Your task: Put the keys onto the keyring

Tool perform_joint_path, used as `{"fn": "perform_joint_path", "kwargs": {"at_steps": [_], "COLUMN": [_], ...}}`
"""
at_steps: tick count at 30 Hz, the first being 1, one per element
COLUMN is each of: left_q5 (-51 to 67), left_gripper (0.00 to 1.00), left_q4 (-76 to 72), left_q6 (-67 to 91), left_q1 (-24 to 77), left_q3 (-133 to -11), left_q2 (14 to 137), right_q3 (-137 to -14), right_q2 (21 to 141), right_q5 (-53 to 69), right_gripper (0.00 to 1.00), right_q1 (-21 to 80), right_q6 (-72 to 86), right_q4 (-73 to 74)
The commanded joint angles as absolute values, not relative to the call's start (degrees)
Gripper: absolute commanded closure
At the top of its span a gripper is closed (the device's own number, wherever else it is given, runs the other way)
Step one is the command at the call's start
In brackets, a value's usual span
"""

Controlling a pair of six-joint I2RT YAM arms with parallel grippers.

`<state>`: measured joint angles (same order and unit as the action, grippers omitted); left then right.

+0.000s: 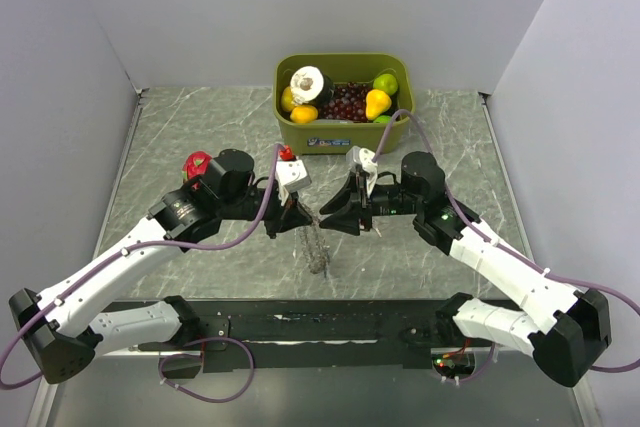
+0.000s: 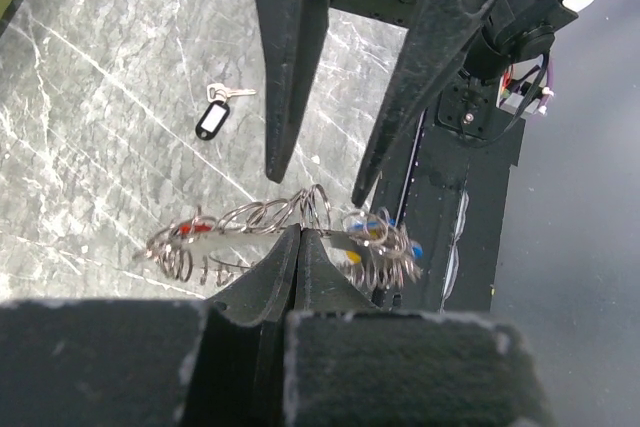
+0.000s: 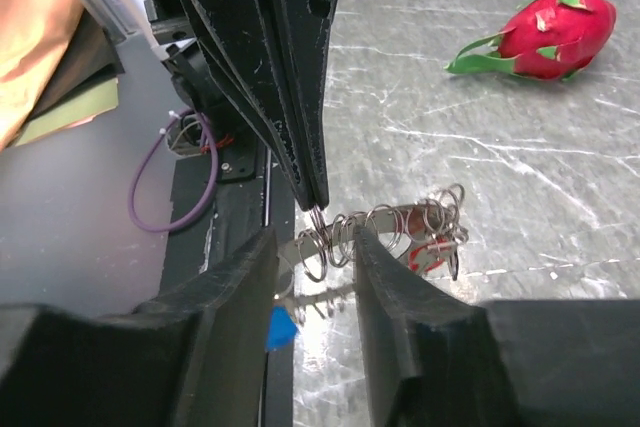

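**Keyring (image 1: 318, 247) pinched by left end effector (image 1: 293, 215), right one open across it**

The left end effector's jaws are fully closed, and its tips nip a single loop near the middle of the keyring. This is clearest in the right wrist view, where a loop hangs straight from the closed tips at frame centre. From that pinch the string of rings runs out both ways. In the left wrist view it lies as a long coil across the middle of the frame, with its long axis left to right and both ends sagging. In the top view it shows only as a thin streak dropping from the tips toward the bottom of the frame.

The right end effector (image 1: 330, 219) meets the left one tip to tip at the centre of the top view. Its jaws stand partly apart and grip nothing. In its own wrist view the coil crosses just beyond the gap, beside the pinch point. I cannot tell whether a finger grazes a loop.

Several keys (image 2: 195, 230) already hang on the coil, with red, yellow and blue heads. One black-tagged key (image 2: 212, 119) lies flat on the tabletop (image 2: 100, 67) in the upper left of the left wrist view. It is beyond the right fingers and well apart from the coil, its blade pointing toward the upper right.

Since the left arm is busy holding, the free right arm looks set to take over the keyring, freeing the left one to fetch that key.
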<state>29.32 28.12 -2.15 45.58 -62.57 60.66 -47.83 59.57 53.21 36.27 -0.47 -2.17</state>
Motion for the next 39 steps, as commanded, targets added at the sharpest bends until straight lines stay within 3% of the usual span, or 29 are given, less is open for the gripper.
{"fn": "perform_joint_path", "kwargs": {"at_steps": [1, 6, 16, 19, 22, 24, 31, 32, 33, 34, 36, 39], "left_q5": [31.29, 31.73, 32.78, 32.34, 31.91, 31.47, 27.43, 26.29, 25.06, 23.57, 19.70, 18.98], "left_gripper": [0.99, 0.99, 0.99, 0.99, 0.99, 0.99, 0.99, 0.96, 0.73, 0.64, 0.52, 0.46], "left_q4": [24.26, 24.17, 23.73, 23.47, 23.82, 23.73, 22.16, 20.67, 19.61, 18.21, 14.87, 9.61], "left_q6": [-2.11, -2.29, -2.20, -2.20, -2.37, -2.46, -0.44, -0.44, 3.04, 4.12, 5.53, 8.07], "left_q1": [45.88, 45.88, 45.97, 45.88, 45.97, 45.97, 45.97, 45.97, 45.97, 45.97, 45.88, 44.92], "left_q3": [-62.75, -62.93, -62.93, -62.75, -62.84, -62.58, -62.23, -62.14, -61.44, -60.74, -58.46, -55.04], "left_q2": [60.38, 60.73, 61.17, 61.00, 60.82, 60.56, 59.77, 58.98, 58.45, 57.75, 55.29, 51.86], "right_q3": [-50.27, -50.80, -51.50, -51.85, -52.03, -51.86, -51.07, -50.80, -50.54, -50.10, -48.87, -46.94], "right_q2": [59.33, 60.11, 63.72, 64.42, 64.34, 64.07, 62.93, 62.76, 62.49, 61.97, 61.26, 59.68], "right_q5": [53.35, 54.40, 55.90, 55.72, 55.37, 55.02, 54.41, 54.06, 53.70, 53.61, 52.74, 51.07], "right_gripper": [0.50, 0.43, 0.52, 0.62, 0.80, 0.99, 1.00, 1.00, 1.00, 1.00, 1.00, 1.00], "right_q1": [36.83, 36.91, 37.35, 37.35, 37.35, 37.35, 37.27, 37.27, 37.35, 37.27, 37.18, 36.91], "right_q6": [-0.17, -0.62, -0.79, -1.23, -1.58, -1.58, -1.32, -1.06, -0.79, -0.53, -0.09, 2.45], "right_q4": [-4.83, -4.48, -4.39, -3.35, -2.81, -2.90, -3.60, -3.86, -4.74, -5.44, -6.59, -9.83]}}
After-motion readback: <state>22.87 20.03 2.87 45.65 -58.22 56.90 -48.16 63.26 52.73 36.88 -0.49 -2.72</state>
